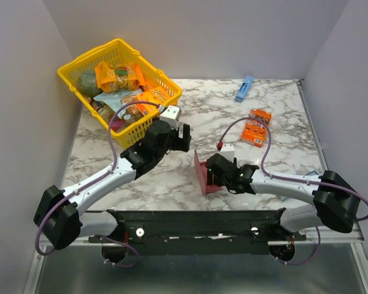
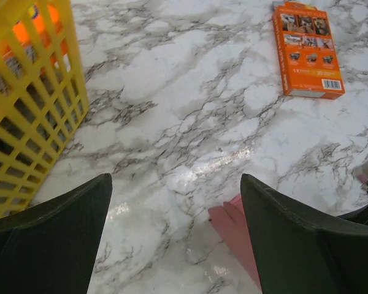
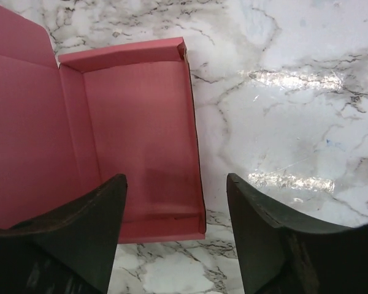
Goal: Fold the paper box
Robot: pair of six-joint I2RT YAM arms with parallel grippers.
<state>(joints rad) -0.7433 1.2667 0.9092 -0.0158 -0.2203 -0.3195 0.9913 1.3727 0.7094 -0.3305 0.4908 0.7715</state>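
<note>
The paper box (image 3: 141,122) is pink and lies on the marble with its low side walls standing up and its lid (image 3: 18,122) open to the left. From above, the paper box (image 1: 200,174) sits just in front of the right arm. My right gripper (image 3: 175,179) hovers open over the box's near right corner, holding nothing; seen from above, that gripper (image 1: 211,176) is right beside the box. My left gripper (image 2: 176,177) is open and empty above bare marble, with a corner of the paper box (image 2: 233,226) by its right finger. From above, the left gripper (image 1: 184,138) is up and left of the box.
A yellow basket (image 1: 86,55) full of snack packs stands at the back left, close to the left arm; the basket's wall (image 2: 24,116) fills the left of the left wrist view. An orange snack box (image 1: 256,127) lies right of centre, and a slim blue box (image 1: 244,89) lies at the back.
</note>
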